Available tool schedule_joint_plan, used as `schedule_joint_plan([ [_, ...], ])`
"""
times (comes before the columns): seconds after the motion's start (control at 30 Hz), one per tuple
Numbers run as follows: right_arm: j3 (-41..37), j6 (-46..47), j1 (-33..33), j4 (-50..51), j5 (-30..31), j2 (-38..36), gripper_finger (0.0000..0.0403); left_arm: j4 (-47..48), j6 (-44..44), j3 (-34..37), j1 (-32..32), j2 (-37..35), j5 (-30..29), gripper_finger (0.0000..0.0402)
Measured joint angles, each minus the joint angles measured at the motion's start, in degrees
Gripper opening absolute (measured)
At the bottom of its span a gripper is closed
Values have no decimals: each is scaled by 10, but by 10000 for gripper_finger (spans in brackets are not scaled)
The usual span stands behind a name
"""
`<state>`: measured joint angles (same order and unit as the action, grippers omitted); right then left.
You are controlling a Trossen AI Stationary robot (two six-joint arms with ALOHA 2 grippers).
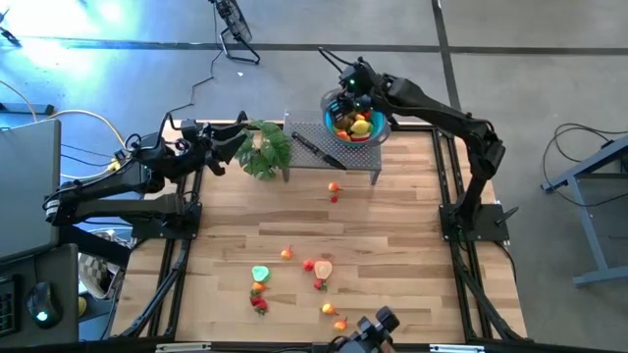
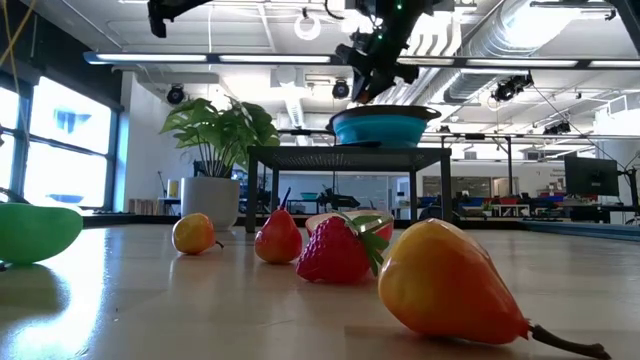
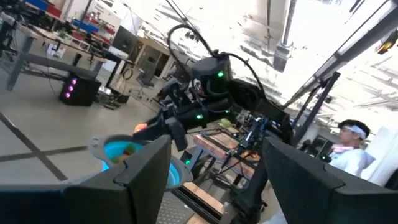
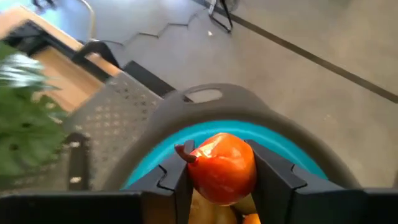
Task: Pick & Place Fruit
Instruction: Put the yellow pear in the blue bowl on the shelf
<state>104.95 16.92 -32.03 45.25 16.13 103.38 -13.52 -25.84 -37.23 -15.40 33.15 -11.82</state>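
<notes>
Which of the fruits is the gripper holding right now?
The red-orange fruit between the right gripper's fingers, above the blue bowl. The others lie loose on the table or inside the bowl.

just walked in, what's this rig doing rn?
Sorting toy fruit into the blue bowl on the perforated metal stand. The right end effector is above the bowl with an orange-red fruit between its fingers, not dropped yet. The bowl already holds some fruit. The left end effector waits, open and empty, near the potted plant. More loose fruit lies on the table's near side.
</notes>
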Motion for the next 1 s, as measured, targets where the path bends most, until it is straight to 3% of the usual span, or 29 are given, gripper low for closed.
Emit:
schedule_joint_plan([
  [0.67,0,25,-24,64,-10,38,116,0,1,0,0,0,-7,248],
  [1.0,0,14,-24,64,17,38,160,0,1,0,0,0,-8,248],
])
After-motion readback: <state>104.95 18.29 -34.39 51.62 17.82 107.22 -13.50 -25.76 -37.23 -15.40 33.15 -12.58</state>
